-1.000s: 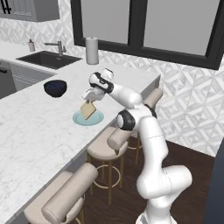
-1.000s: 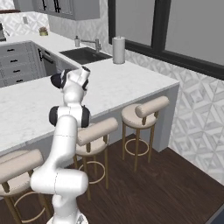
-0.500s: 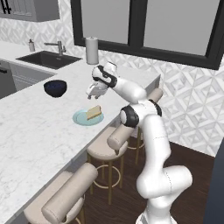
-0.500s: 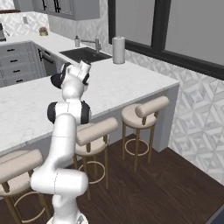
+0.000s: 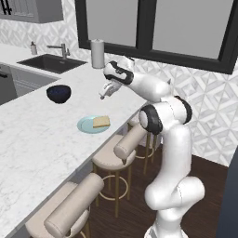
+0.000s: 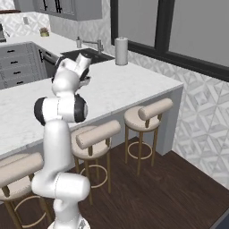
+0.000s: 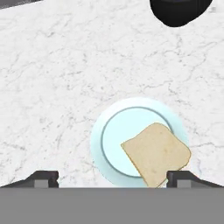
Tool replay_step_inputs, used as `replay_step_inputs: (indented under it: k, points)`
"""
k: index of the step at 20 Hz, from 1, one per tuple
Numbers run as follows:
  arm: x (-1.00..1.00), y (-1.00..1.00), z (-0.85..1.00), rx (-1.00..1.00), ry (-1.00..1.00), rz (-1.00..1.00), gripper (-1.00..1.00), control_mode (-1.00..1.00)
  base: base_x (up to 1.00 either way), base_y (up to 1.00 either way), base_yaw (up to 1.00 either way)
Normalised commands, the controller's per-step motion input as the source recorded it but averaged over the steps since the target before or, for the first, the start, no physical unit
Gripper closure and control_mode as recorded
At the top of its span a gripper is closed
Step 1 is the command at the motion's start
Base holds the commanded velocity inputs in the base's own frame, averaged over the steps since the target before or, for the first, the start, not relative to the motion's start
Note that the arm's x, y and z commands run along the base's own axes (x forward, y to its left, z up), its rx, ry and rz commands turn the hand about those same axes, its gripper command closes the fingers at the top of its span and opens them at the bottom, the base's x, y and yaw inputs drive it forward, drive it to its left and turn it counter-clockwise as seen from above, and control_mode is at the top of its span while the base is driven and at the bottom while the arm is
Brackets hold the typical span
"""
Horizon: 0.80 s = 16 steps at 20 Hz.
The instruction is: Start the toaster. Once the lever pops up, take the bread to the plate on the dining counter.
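The bread [image 5: 101, 122], a pale tan slice, lies flat on the right side of the light blue-green plate [image 5: 86, 125], which rests on the white marble dining counter [image 5: 37, 139]. My gripper [image 5: 106, 93] hangs above and behind the plate, open and holding nothing. Looking down from the hand, the bread [image 7: 156, 153] covers the lower right of the plate [image 7: 114, 131]. It reaches over the rim there, and my fingertips [image 7: 43, 177] stand wide apart above the plate's near edge. The toaster is out of view.
A dark blue bowl [image 5: 59, 93] sits on the counter left of the plate, also as the bowl [image 7: 181, 11]. A paper towel roll [image 5: 97, 53] and a sink [image 5: 51, 62] are at the back. Padded stools [image 5: 132, 139] line the counter's edge.
The gripper has opened and let go of the bread, which now lies flat on the plate. The hand has risen up and back from the plate.
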Motion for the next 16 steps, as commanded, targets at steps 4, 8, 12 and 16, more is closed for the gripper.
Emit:
replay_step_inputs:
  k: [4, 8, 12, 16]
  points:
    - [-1.00, 0.00, 0.14, -0.11, -0.34, 0.00, -1.00, -1.00, 0.00, 0.00, 0.00]
    - [-1.00, 0.00, 0.04, -0.11, -0.29, 0.00, -1.00, -1.00, 0.00, 0.00, 0.00]
    - [-1.00, -0.05, 0.27, 0.00, -0.11, -0.04, -1.00, -1.00, 0.00, 0.00, 0.00]
    - [-1.00, -0.11, 0.29, 0.00, -0.02, -0.06, -1.00, -1.00, 0.00, 0.00, 0.00]
